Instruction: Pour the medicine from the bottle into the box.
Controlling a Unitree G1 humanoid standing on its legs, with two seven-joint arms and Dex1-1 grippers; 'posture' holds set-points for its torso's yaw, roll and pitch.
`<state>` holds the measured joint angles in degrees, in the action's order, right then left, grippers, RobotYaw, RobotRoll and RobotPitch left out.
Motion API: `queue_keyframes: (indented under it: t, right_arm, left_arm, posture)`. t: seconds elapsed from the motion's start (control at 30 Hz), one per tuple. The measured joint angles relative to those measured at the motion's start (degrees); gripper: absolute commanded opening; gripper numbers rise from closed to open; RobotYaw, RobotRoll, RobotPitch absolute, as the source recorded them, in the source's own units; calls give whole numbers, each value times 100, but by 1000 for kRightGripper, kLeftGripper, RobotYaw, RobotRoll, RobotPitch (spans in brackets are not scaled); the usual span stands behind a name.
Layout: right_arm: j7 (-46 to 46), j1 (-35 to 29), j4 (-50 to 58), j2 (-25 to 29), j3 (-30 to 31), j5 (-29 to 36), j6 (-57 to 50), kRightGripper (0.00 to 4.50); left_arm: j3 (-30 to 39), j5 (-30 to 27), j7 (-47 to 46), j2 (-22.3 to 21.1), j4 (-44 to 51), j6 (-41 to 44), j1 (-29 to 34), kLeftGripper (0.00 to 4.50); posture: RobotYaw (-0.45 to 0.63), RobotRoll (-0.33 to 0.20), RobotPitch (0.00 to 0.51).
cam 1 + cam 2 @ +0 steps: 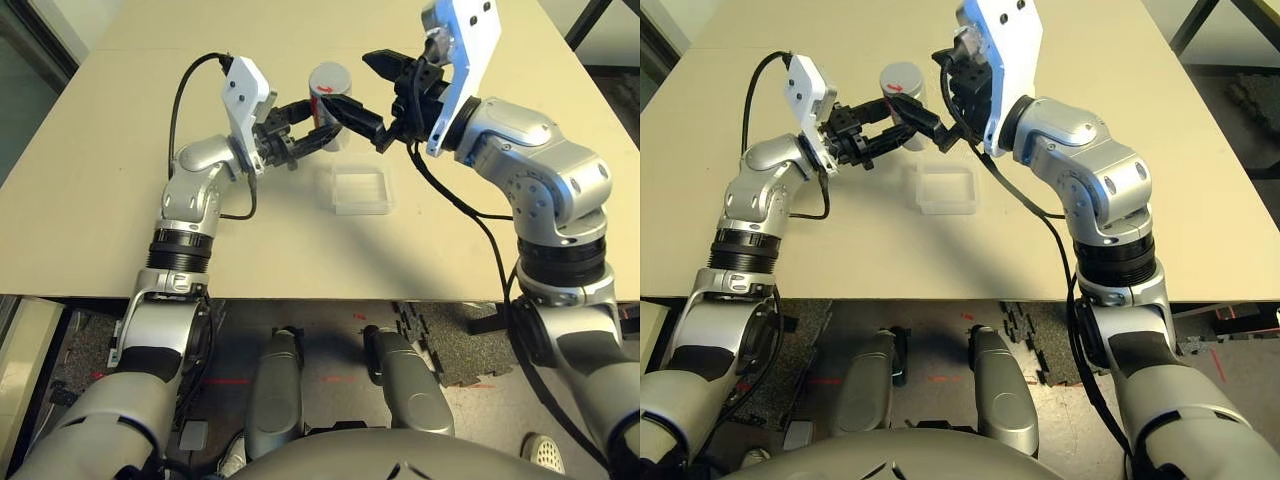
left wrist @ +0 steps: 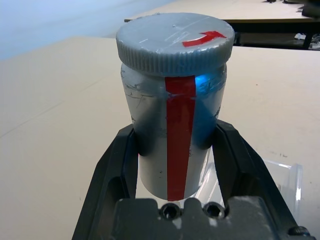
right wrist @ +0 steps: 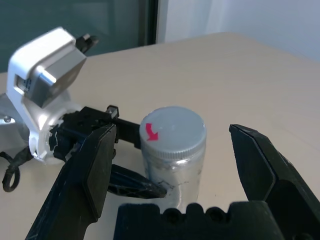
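Left eye view: box (image 1: 362,190) on bench (image 1: 110,130), no contents discernible; bottle (image 1: 330,80) at its eleven o'clock.
Left wrist view: left gripper (image 2: 175,142) clamped on bottle, upright, grey cap on, contents hidden.
Right wrist view: right gripper (image 3: 172,172) spread apart, bottle between its fingers, untouched by them.

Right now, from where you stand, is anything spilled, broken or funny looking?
Nothing looks spilled or broken. The bottle stands straight in my left hand with its cap on, and the clear box sits flat nearby. The bottle's side just looks a bit scuffed.
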<state>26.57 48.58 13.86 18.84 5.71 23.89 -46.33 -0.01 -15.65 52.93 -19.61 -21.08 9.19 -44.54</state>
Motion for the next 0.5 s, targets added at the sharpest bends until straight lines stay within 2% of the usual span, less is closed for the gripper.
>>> queue_keyframes:
  t: [0.5]
  right_arm:
    - [11, 59, -308, -100, 97, -514, 251, 4500]
  left_arm:
    - [-62, -9, -22, 52, 460, 341, 39, 2308]
  posture:
    - [-39, 0, 175]
